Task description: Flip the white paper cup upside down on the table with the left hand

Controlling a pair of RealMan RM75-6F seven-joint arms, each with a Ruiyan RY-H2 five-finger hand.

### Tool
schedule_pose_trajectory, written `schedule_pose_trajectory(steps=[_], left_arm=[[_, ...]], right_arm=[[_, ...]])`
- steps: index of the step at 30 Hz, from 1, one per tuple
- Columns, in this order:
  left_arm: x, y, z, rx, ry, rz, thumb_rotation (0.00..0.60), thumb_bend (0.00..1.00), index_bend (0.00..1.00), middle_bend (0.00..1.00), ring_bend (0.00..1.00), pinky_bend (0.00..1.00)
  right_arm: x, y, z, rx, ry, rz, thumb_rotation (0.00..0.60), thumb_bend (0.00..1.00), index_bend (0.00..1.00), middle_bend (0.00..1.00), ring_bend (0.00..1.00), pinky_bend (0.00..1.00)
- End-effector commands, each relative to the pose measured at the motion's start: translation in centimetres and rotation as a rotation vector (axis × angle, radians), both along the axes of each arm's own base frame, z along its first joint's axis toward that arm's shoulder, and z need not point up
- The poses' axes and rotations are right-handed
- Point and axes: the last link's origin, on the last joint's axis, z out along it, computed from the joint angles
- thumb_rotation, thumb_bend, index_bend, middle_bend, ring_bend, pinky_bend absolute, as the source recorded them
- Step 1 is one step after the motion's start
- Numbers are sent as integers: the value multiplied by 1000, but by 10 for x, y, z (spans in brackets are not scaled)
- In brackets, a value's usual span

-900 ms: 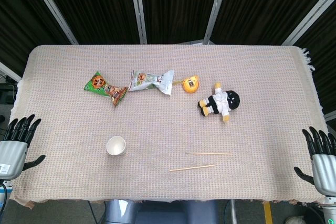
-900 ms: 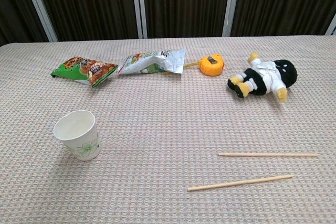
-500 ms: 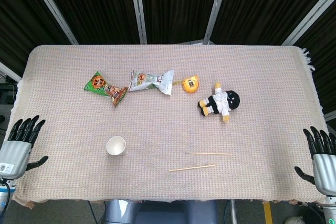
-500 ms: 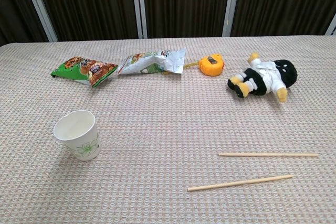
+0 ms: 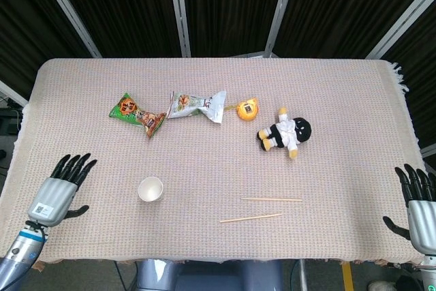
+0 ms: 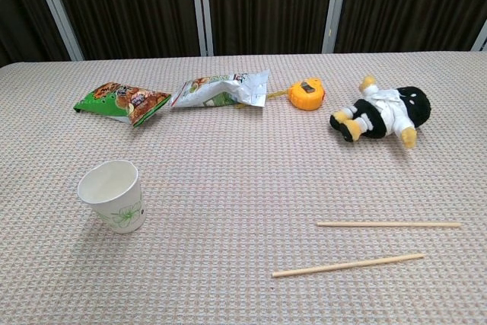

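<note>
A white paper cup (image 5: 150,189) (image 6: 113,195) with a green leaf print stands upright, mouth up, on the near left part of the table. My left hand (image 5: 60,190) hovers over the table's near left corner, to the left of the cup and apart from it, fingers spread and holding nothing. At the near right edge my right hand (image 5: 419,208) is also open and empty. The chest view shows neither hand.
The woven tablecloth (image 5: 340,114) covers the table. Behind the cup lie a green snack bag (image 5: 136,114), a pale snack bag (image 5: 196,105), an orange tape measure (image 5: 247,109) and a black-and-white plush doll (image 5: 286,133). Two wooden chopsticks (image 5: 262,208) lie near the front right.
My left hand has moved right, from beyond the table's left edge to over the near left corner, closer to the cup. The right hand and the cup have stayed put.
</note>
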Motion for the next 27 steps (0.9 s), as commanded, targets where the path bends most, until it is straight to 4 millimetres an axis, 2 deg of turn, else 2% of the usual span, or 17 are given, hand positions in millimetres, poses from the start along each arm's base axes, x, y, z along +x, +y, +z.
schedule_pose_trajectory(steps=[1,5,8,11,14,27], left_arm=[[21,16,-20,-65,4,-34,600,6,0,0,0,0],[36,28,-37,-112,5,-41,600,45,11,0,0,0],[42,31,-44,-126,9,-46,600,56,54,0,0,0],[59,36,-60,-155,1,-64,600,64,85,0,0,0],[68,39,-68,-171,-4,-61,600,108,103,0,0,0],[90,48,-102,-233,14,-33,600,188,137,0,0,0]], right_arm=[[-1,0,1,-2,-4,-3,600,63,0,0,0,0],[-1,0,2,-3,-9,-3,600,63,0,0,0,0],[-1,0,3,-3,-11,-2,600,63,0,0,0,0],[-1,0,4,-7,-18,-3,600,63,0,0,0,0],[-1,0,6,-10,-23,-3,600,63,0,0,0,0],[-1,1,7,-11,-30,0,600,63,0,0,0,0]])
